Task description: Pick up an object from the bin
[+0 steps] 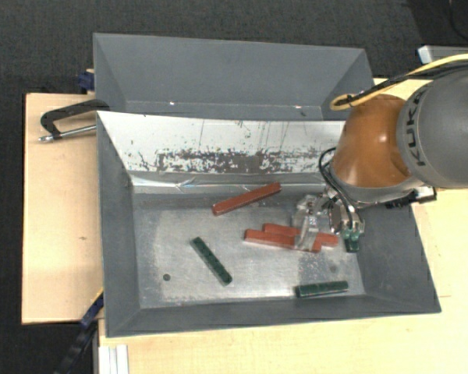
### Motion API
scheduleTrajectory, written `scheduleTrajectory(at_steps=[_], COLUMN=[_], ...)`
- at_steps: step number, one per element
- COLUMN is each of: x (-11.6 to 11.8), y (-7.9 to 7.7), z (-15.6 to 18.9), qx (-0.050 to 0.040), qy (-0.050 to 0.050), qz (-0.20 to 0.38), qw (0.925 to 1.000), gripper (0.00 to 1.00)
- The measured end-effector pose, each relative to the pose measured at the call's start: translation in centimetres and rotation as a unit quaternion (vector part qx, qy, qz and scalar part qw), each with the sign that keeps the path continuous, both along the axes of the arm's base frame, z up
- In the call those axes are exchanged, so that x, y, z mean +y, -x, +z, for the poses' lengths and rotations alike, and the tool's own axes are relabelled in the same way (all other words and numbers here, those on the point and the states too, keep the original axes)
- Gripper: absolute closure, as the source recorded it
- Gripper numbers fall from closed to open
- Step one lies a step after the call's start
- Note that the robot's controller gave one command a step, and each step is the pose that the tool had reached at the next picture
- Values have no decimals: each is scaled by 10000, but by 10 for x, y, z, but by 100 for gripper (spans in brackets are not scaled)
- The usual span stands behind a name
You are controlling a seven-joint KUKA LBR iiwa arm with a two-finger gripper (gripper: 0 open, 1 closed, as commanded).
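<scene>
- Orange cover [374, 142] on the arm's wrist sat highest and closest to the lens, over the right side of the bin. The grey arm [452, 131] ran off to the right behind it.
- Below that cover, the hand [310, 236] pointed down into the right half of the bin, low over its floor.
- Whether the hand was released or clenched could not be told. Its metal tip overlapped the right end of a cluster of red bars [273, 236]; whether it touched them was unclear.
- That cluster lay flat on the bin floor, right of centre, its pieces overlapping one another.
- One short red piece [326, 243] lay just to the right of the hand, at the edge of the cluster.
- Nearer the back wall, a longer red bar [246, 198] lay tilted with its right end farther back, apart from the cluster.
- Left of centre, a dark green bar [211, 260] lay on a diagonal, well apart from the hand.
- Close along the front wall, in front of the hand, a second dark green bar [321, 289] lay almost level.
- All of this lay in a grey metal bin [117, 224] with sloping walls; its back wall was scratched and speckled with brown marks.
- Around the bin, a dark carpet-like floor [218, 6] spread across the top of the scene.
</scene>
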State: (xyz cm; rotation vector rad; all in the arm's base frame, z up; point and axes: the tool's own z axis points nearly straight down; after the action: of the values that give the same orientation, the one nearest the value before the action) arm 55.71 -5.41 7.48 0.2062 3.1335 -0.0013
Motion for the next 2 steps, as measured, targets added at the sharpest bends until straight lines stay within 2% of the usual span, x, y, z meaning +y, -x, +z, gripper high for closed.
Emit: scheduleTrajectory(at_steps=[1, 2], x=[0, -3], y=[0, 64], z=[0, 145], qx=[0, -41], qy=[1, 14], qz=[1, 2923], qw=[10000, 9563], gripper=[100, 100])
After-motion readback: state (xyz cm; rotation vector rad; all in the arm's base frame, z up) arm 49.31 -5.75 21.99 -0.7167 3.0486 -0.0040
